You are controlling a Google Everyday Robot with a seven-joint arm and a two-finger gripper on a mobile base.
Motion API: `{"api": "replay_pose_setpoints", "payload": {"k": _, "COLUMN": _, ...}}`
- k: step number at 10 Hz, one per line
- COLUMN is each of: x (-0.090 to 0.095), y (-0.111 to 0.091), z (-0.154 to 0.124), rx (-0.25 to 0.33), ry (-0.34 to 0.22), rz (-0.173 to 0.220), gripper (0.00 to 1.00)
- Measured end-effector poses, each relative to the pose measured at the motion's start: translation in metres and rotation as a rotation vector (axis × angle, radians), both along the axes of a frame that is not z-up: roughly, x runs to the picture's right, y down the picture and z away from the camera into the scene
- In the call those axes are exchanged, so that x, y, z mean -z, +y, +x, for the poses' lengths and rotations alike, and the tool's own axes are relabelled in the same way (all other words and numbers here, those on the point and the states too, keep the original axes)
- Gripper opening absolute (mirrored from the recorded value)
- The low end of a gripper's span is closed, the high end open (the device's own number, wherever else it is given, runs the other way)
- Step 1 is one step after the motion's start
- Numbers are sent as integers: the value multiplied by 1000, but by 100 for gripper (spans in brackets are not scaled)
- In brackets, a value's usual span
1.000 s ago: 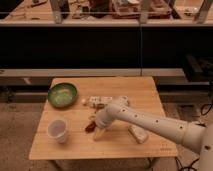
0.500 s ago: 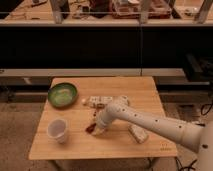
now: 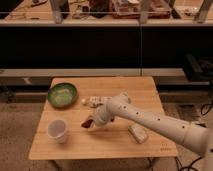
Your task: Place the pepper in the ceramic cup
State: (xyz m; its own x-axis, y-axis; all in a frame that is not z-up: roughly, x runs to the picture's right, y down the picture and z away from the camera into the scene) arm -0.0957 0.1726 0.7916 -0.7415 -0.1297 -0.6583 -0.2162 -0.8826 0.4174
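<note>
The white ceramic cup (image 3: pixel 57 130) stands upright at the front left of the wooden table (image 3: pixel 115 145). The dark red-brown pepper (image 3: pixel 87 123) is held in my gripper near the table's middle, right of the cup and apart from it. My gripper (image 3: pixel 95 120) is at the end of the white arm reaching in from the right. It is low over the table, holding the pepper. The gripper's body hides part of the pepper.
A green bowl (image 3: pixel 63 94) stands at the back left. A small white packet (image 3: pixel 98 101) lies behind the gripper. A pale wrapped item (image 3: pixel 137 133) lies under the arm at the front right. Dark shelving runs behind the table.
The gripper has shifted slightly up with the pepper. The cup, bowl and other items have not moved.
</note>
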Motion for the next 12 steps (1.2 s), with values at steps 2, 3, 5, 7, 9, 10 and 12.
{"api": "replay_pose_setpoints", "payload": {"k": 2, "x": 39, "y": -47, "z": -28, "rx": -90, "ry": -140, "rz": 44, "gripper": 29}}
{"api": "replay_pose_setpoints", "payload": {"k": 3, "x": 65, "y": -79, "z": -43, "rx": -154, "ry": -236, "rz": 64, "gripper": 29}}
{"api": "replay_pose_setpoints", "payload": {"k": 5, "x": 100, "y": -117, "z": -59, "rx": -224, "ry": -359, "rz": 92, "gripper": 29}}
{"api": "replay_pose_setpoints", "payload": {"k": 7, "x": 112, "y": -123, "z": -66, "rx": -226, "ry": -394, "rz": 99, "gripper": 29}}
{"api": "replay_pose_setpoints", "payload": {"k": 9, "x": 113, "y": -122, "z": -67, "rx": -228, "ry": -399, "rz": 94, "gripper": 29}}
{"api": "replay_pose_setpoints", "payload": {"k": 10, "x": 114, "y": -122, "z": -68, "rx": -228, "ry": -400, "rz": 94, "gripper": 29}}
{"api": "replay_pose_setpoints", "payload": {"k": 12, "x": 114, "y": -122, "z": -70, "rx": -226, "ry": -402, "rz": 93, "gripper": 29}}
